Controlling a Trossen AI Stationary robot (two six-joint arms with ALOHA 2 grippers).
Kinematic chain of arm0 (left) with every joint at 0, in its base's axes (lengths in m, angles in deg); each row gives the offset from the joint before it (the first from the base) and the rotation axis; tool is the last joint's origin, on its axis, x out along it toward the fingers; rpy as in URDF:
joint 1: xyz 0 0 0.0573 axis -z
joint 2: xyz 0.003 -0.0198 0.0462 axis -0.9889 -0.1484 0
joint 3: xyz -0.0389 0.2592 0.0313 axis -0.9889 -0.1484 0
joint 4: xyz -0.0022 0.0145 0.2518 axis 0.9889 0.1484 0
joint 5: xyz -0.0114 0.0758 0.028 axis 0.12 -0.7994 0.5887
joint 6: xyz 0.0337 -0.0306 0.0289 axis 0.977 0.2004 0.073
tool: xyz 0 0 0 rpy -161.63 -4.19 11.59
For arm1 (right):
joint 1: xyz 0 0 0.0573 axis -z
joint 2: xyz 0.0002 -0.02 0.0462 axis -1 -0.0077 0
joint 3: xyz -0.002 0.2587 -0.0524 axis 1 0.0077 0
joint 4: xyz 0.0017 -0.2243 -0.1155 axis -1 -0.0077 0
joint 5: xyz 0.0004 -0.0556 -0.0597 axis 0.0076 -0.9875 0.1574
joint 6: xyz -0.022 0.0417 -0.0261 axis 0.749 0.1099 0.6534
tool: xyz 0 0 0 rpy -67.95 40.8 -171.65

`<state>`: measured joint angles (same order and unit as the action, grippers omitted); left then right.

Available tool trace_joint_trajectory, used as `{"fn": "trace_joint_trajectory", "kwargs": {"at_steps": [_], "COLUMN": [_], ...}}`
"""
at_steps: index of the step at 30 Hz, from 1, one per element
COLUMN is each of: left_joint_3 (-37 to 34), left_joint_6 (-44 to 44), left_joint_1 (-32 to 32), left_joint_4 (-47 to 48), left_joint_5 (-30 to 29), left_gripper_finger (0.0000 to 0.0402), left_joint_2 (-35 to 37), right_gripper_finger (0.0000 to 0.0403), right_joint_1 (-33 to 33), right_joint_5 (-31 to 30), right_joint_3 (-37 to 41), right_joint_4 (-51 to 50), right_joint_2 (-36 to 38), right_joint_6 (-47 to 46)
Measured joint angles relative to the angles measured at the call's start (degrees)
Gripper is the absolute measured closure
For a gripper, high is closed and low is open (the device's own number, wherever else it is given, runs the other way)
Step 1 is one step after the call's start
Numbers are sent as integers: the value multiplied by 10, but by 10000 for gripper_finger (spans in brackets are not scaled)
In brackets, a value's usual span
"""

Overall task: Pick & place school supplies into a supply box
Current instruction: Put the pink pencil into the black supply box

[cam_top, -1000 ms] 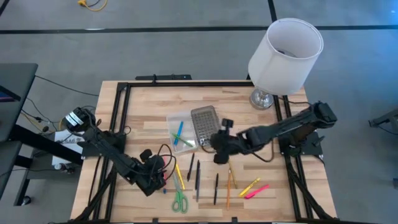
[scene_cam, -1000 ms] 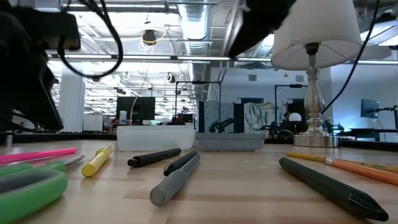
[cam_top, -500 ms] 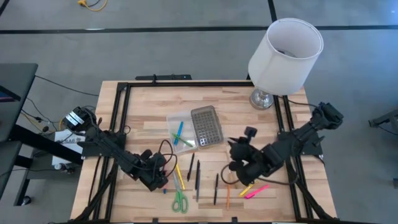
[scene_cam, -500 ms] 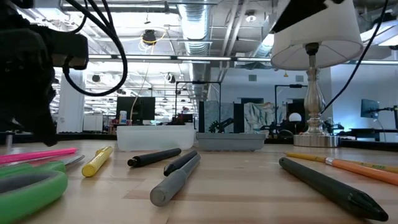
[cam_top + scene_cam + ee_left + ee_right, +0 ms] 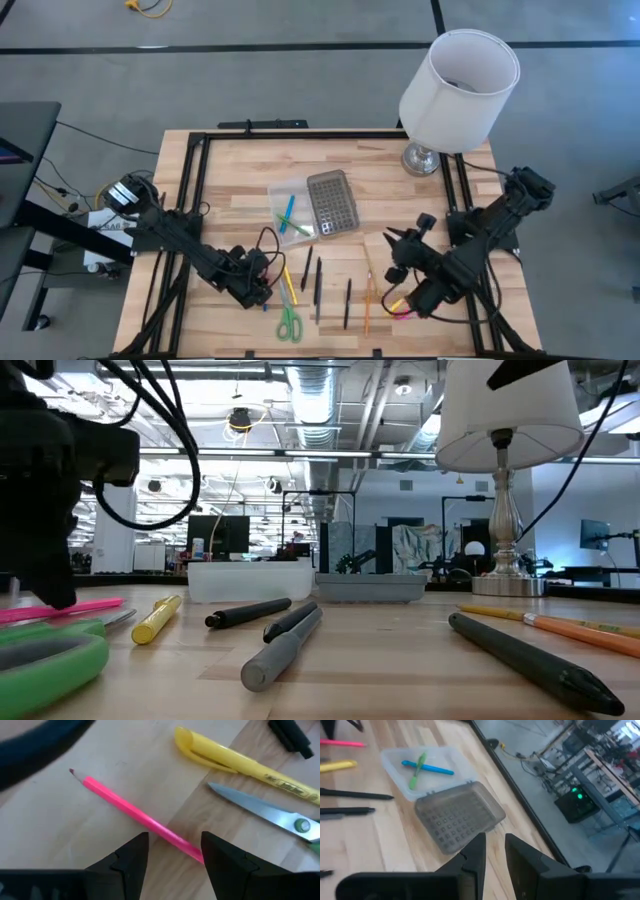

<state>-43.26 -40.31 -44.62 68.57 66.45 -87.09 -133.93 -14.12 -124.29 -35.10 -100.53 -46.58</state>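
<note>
My left gripper (image 5: 175, 857) (image 5: 257, 287) is open and low over the table's near left. One finger stands on each side of a pink pencil (image 5: 130, 810) (image 5: 60, 609) that lies flat on the wood. A yellow pen (image 5: 240, 760) and the green-handled scissors (image 5: 289, 322) lie beside it. My right gripper (image 5: 495, 850) (image 5: 394, 244) hangs above the near right, open by a narrow gap and empty. It faces the clear supply box (image 5: 427, 770) (image 5: 288, 212), whose grey dotted lid (image 5: 457, 817) lies open. A blue pen (image 5: 432, 768) and a green one (image 5: 417, 770) lie in the box.
Black pens (image 5: 317, 283), orange pencils (image 5: 367, 295), a yellow highlighter and a pink marker (image 5: 408, 305) lie along the near half, the last two partly under my right arm. A white-shaded lamp (image 5: 457, 85) stands at the far right corner. Bare wood lies to the left of the box.
My right arm has drawn back from over the box toward the table's near right. My left gripper has come down onto the pink pencil's place, staying at the near left. The supplies have kept still.
</note>
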Motion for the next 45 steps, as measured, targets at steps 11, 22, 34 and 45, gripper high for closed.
{"fn": "trace_joint_trajectory", "kwargs": {"at_steps": [11,22,34,45], "left_joint_3": [55,66,65,65], "left_joint_6": [5,4,5,17], "left_joint_1": [-7,-5,-6,-25], "left_joint_4": [87,163,172,178], "left_joint_5": [48,128,160,134], "left_gripper_finger": [223,233,326,387], "left_joint_2": [-37,-35,-35,-35], "right_gripper_finger": [335,335,335,335], "right_joint_1": [-33,-32,-32,-32], "right_joint_5": [-19,-17,-18,-17], "right_joint_3": [0,0,0,0], "right_joint_4": [3,3,3,3], "right_joint_2": [0,-3,-3,-3], "right_joint_6": [-4,-19,-19,-19]}}
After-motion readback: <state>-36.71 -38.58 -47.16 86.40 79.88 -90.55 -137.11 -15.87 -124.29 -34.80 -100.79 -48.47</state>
